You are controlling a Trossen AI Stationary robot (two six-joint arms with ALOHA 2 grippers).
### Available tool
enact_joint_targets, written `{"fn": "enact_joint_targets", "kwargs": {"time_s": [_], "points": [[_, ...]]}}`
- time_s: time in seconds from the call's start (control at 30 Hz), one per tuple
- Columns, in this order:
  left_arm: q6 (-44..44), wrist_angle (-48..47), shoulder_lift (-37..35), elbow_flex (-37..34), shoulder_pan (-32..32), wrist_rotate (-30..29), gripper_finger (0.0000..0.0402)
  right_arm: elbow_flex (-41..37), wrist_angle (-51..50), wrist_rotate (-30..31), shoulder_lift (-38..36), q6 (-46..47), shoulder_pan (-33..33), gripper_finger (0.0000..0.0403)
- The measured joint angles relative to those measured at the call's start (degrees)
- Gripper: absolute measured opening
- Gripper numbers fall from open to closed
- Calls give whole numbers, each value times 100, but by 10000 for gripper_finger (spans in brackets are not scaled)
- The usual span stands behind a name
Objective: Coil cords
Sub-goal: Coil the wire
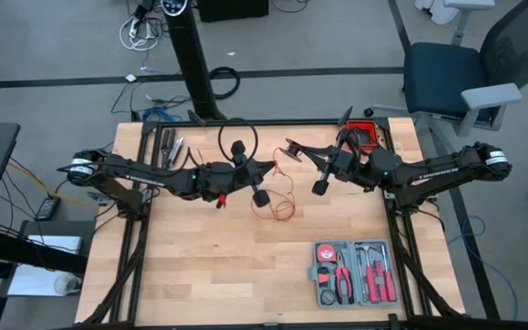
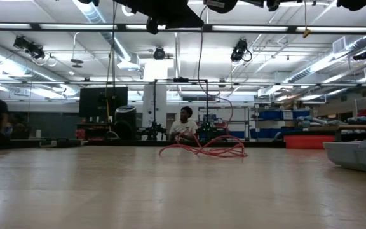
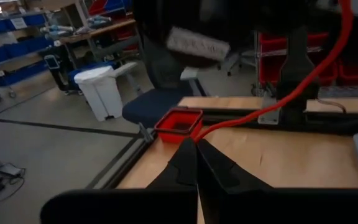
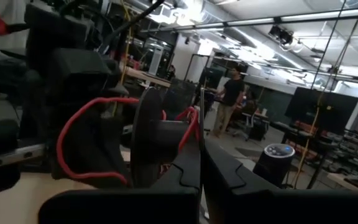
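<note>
Both grippers hang mid-air over the table (image 1: 200, 266): left gripper (image 3: 196, 142) pinched tight on the red cord (image 1: 282, 203), right gripper (image 4: 201, 93) closed too, cord looped beside it; the rest lies mid-table.

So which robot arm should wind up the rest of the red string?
Probably the right. The left gripper is shut on the red cord, right beside the loose loops on the table. The right gripper pinches the rim of the cord's black spool, farther from that pile.
</note>
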Motion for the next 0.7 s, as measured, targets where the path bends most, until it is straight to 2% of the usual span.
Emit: {"fn": "enact_joint_targets", "kwargs": {"time_s": [0.27, 0.37, 0.7], "points": [[306, 192, -7, 21, 6, -8, 0, 4, -348, 33, 24, 15, 0, 0], [494, -10, -13, 183, -22, -84, 0, 4, -536, 62, 75, 22, 0, 0], [497, -463, -13, 446, -37, -91, 0, 4, -898, 944, 125, -482, 0, 0]]}}
